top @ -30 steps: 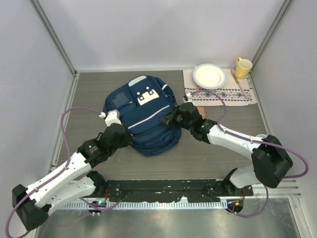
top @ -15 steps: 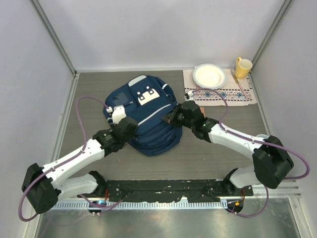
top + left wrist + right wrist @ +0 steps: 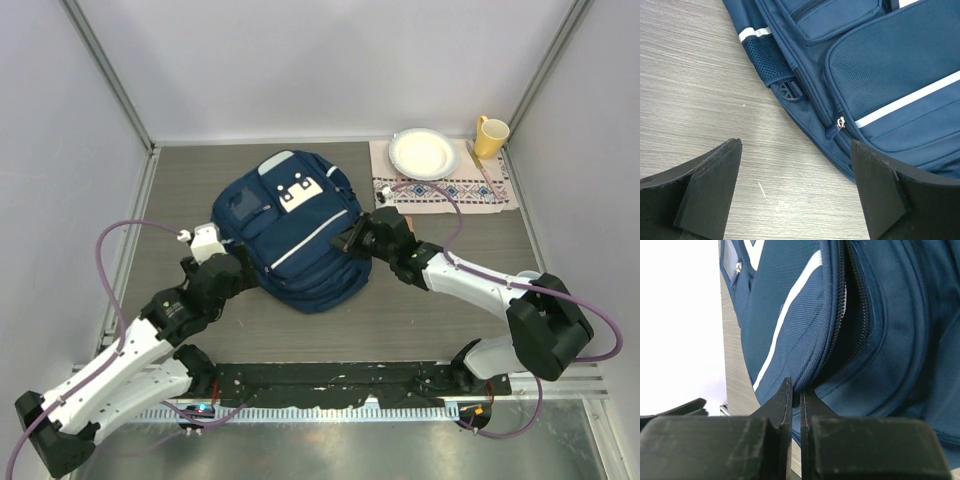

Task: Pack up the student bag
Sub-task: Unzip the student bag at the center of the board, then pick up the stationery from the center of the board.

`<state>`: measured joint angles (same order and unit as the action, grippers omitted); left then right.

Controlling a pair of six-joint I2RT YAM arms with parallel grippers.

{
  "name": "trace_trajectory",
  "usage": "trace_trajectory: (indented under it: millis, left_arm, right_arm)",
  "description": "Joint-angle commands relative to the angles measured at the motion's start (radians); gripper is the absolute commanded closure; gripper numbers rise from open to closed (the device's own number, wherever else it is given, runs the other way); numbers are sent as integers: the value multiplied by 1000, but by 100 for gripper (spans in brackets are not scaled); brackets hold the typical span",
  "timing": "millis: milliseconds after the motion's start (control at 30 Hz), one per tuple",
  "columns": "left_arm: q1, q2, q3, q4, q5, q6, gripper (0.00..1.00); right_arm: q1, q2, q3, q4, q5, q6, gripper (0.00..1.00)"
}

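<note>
Pulled back off the student bag [image 3: 295, 235], the left end effector [image 3: 795, 150] now hovers over the desk [image 3: 430, 310] just beside the bag's left edge, its fingers [image 3: 710, 185] spread wide and empty. The bag lies flat mid-desk, front up. At its right edge the right end effector [image 3: 796, 390] is clamped on a thin fold of fabric beside the zip [image 3: 862, 315]; a tug could make that shallow pinch slip. No writing is legible; the white patch [image 3: 293, 193] shows only dark marks
</note>
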<state>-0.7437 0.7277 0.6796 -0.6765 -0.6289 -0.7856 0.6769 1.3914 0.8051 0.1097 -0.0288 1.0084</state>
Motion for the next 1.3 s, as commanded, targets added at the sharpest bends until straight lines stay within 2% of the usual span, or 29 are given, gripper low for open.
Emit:
trace_trajectory:
  millis: [0,33,133,233,467,533,600,633,867,1000,1133,1267]
  left_arm:
    - [4,-62,17,-55,-28,3,4]
    - [4,-63,20,-55,-14,6,2]
    - [4,-57,23,-25,35,23,0]
    - [4,-30,38,3,66,32,0]
    - [4,4,89,18,104,42,0]
    - [4,-2,97,23,120,52,0]
    - [3,-10,101,22,127,57,0]
    - [4,-11,101,22,129,60,0]
    - [4,-28,84,37,136,48,0]
    - [4,-36,74,64,132,28,0]
    - [4,-34,99,49,149,-9,1]
    - [3,-54,112,8,167,-40,0]
  right_arm:
    - [18,-38,-43,126,-28,-11,89]
    - [24,-37,-43,127,-43,-23,78]
    - [41,-41,-40,125,-72,-47,63]
    - [53,-38,-27,120,-104,-83,58]
    - [110,-11,25,88,-123,-125,56]
    - [127,-14,29,82,-112,-131,51]
    - [133,-32,25,71,-92,-137,40]
    - [138,-41,23,67,-83,-151,38]
    - [139,-163,22,-76,139,-238,26]
    - [139,-247,17,-157,326,-272,23]
    - [127,-324,-43,-185,623,-263,16]
    - [52,-371,-73,-196,722,-261,11]
